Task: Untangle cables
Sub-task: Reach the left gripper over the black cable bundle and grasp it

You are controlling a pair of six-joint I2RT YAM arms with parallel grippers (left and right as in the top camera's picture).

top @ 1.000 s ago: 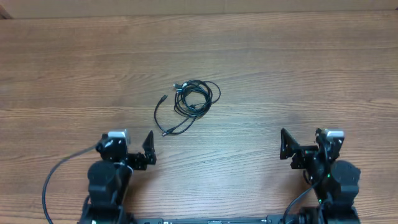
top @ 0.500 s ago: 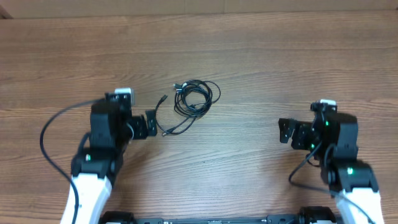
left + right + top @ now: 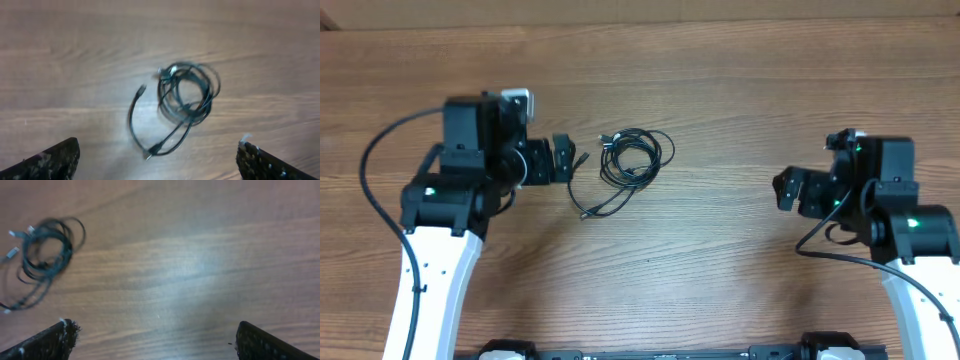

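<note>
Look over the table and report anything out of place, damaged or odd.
Nothing looks spilled or broken. The only disorder is the cables: they lie bunched in a loose coil on the wooden table, with plug ends sticking out and one loose strand curving away from the coil's left side in the overhead view.

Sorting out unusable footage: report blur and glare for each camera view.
Overhead: sharp and evenly lit, the cables crisp on the wooden table. Left wrist: blurred throughout, the cables smeared and the wood grain soft. Right wrist: also blurred, with a pale glare patch on the wood near mid-frame and the cables soft at the left edge.
</note>
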